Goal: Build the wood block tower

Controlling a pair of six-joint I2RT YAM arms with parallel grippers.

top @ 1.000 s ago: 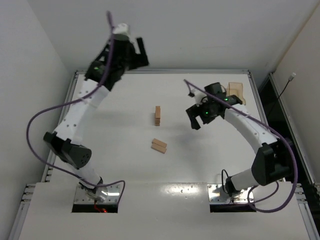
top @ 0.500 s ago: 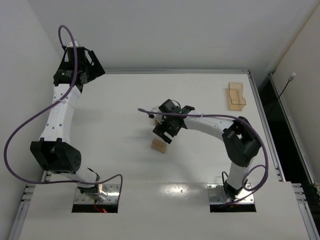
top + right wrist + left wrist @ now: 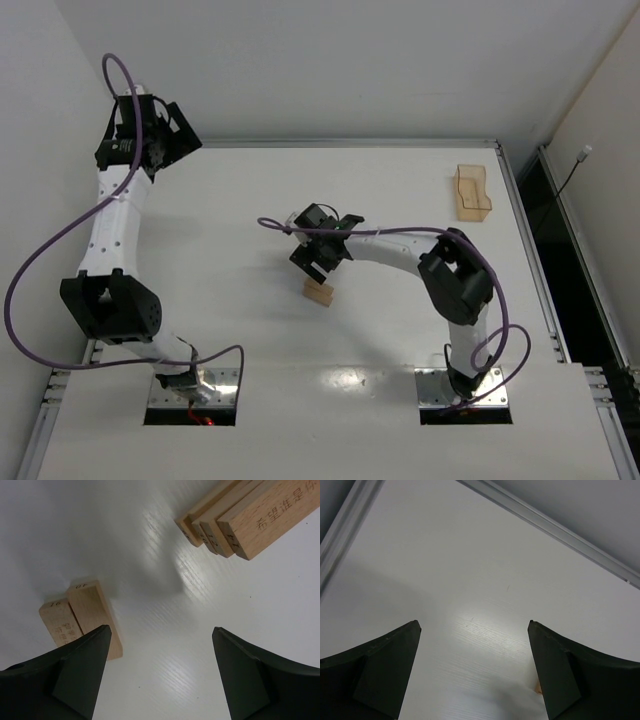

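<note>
Two tan wood blocks (image 3: 319, 291) lie side by side on the white table (image 3: 230, 250) near the middle; in the right wrist view these blocks (image 3: 80, 617) sit at the left. The tower (image 3: 235, 515), a short stack of tan bars, shows at the upper right of that view; in the top view my right gripper hides it. My right gripper (image 3: 315, 262) (image 3: 160, 635) hovers open and empty between the tower and the loose pair. My left gripper (image 3: 172, 135) (image 3: 474, 624) is open and empty, held high over the table's back left corner.
A translucent orange tray (image 3: 472, 192) stands at the back right. A metal rail (image 3: 350, 144) edges the table's back and sides and also shows in the left wrist view (image 3: 545, 522). Walls stand close behind and to the left.
My right arm swung from the right side to the middle, over the tower and loose blocks. My left arm swung from the back centre-left to the back left corner.
</note>
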